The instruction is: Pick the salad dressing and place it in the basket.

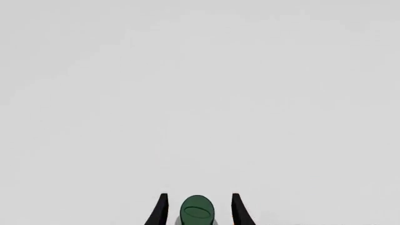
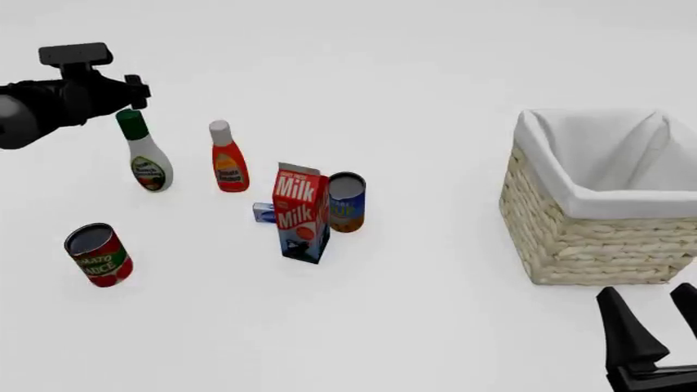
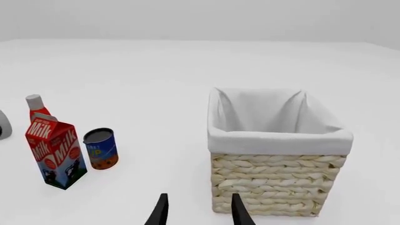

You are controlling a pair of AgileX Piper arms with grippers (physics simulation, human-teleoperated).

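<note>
My left pincer (image 2: 137, 91), spread, straddles the dark green cap of the white teardrop salad dressing bottle (image 2: 146, 155) at upper left of the front view, no grip yet; the woven wicker basket with white lining (image 2: 593, 233) at right holds nothing, right pincer (image 3: 198, 211) spread and idle.

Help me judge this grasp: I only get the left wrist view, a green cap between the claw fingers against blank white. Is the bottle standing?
Observer: Yes. The front view shows the salad dressing upright on the table, with the left claw at its cap.
Operator: Is anything close beside it?
Observer: The red bottle stands just to its right, apart from it.
Operator: Where is the basket?
Observer: The basket sits at the far right of the table, well beyond the milk carton.
</note>
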